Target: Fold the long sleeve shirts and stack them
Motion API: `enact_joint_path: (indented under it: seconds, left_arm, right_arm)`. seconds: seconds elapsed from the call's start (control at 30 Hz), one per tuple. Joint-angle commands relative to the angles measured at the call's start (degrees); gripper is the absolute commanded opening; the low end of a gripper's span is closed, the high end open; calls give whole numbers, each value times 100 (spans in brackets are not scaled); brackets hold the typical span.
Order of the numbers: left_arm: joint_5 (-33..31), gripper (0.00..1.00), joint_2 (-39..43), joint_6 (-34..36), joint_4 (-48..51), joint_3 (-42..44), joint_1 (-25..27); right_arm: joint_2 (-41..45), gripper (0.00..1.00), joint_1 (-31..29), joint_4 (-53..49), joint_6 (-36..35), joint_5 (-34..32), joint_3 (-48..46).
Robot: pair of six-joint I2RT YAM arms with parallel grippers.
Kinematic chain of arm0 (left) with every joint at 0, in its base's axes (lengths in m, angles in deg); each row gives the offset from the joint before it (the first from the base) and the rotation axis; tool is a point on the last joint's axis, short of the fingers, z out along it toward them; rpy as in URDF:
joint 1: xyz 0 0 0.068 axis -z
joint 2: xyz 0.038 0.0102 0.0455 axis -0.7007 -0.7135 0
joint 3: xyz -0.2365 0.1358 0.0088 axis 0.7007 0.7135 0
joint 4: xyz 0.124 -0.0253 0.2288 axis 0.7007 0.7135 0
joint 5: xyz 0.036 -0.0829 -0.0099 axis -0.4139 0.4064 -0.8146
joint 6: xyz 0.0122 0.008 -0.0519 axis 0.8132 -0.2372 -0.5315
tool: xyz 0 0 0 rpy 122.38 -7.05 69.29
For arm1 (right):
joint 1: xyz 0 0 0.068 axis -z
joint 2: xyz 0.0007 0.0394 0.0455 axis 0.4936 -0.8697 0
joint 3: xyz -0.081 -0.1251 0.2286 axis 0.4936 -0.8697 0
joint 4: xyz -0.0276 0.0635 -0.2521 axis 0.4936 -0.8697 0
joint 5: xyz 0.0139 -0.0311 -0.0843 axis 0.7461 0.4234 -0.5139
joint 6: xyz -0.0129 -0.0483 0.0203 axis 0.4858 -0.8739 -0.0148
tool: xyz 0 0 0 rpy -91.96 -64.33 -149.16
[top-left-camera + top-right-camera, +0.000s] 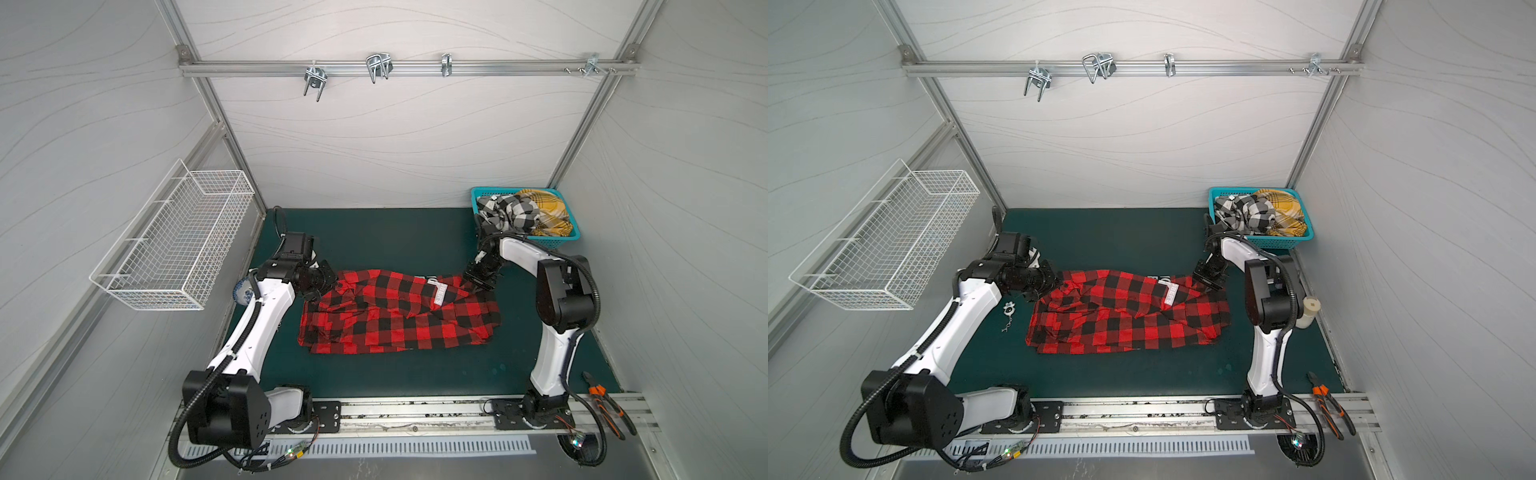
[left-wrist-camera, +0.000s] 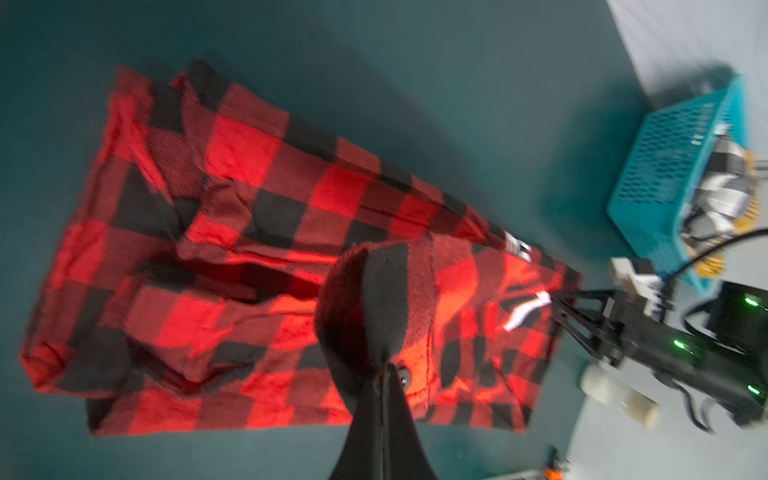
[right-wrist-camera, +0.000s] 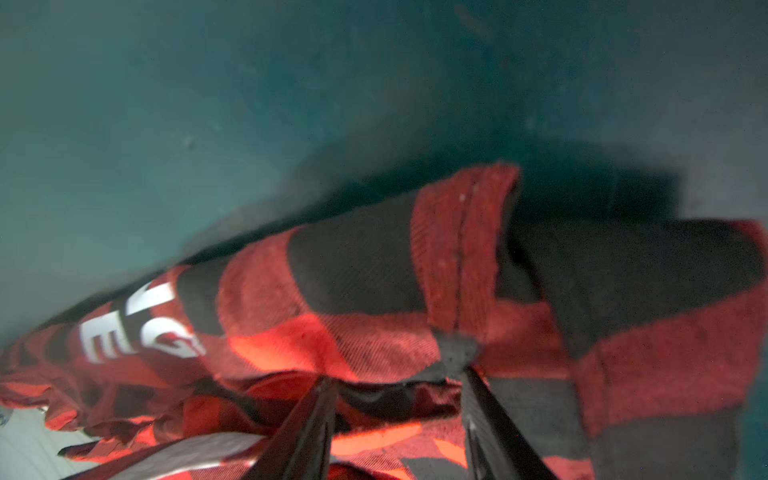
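The red-and-black checked shirt (image 1: 399, 316) (image 1: 1129, 320) lies crumpled lengthwise on the green mat, white letters showing near its right end. My left gripper (image 1: 322, 286) (image 2: 384, 365) is at the shirt's left end, shut, with a bulge of the red cloth (image 2: 374, 299) pinched in it. My right gripper (image 1: 478, 286) (image 3: 397, 376) is at the shirt's far right corner with its jaws apart, astride a fold of the cloth (image 3: 374, 270). The black-and-white shirt (image 1: 509, 212) and the mustard plaid shirt (image 1: 544, 212) sit bundled in the teal basket (image 1: 536, 240).
The teal basket (image 1: 1271, 242) stands at the back right corner of the mat. A white wire basket (image 1: 174, 245) hangs on the left wall. Orange-handled pliers (image 1: 606, 403) lie at the front right. A white roll (image 1: 1308, 311) stands behind the right arm, and a small trinket (image 1: 1008, 309) lies by the left arm.
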Motion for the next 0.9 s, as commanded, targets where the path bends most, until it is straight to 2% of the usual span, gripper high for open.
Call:
enact_joint_path:
  seconds: [0.0, 0.1, 0.27, 0.37, 0.53, 0.63, 0.87]
  left_arm:
    - [-485, 0, -446, 319, -353, -39, -115]
    - [-714, 0, -768, 392, -409, -93, -116]
    - [-1020, 0, -910, 493, -403, -67, -134]
    - [-1131, 0, -957, 599, -388, -56, -158]
    - [-1150, 0, -1187, 668, -177, -137, -178]
    - [-1437, 0, -1267, 634, 6, -99, -194]
    - [-1459, 0, -1450, 597, -60, 74, -334]
  right_arm:
    - [-138, 48, 28, -340, -77, -124, 144]
    - [-46, 50, 26, -437, -106, -201, 158]
    - [326, 62, 30, -585, -224, -455, 12]
    - [367, 64, 25, -510, -267, -315, -81]
    - [67, 50, 10, -326, -266, 48, 22]
    - [10, 42, 13, -320, -226, 97, 135]
    - [-57, 35, -26, -444, -186, 191, 438]
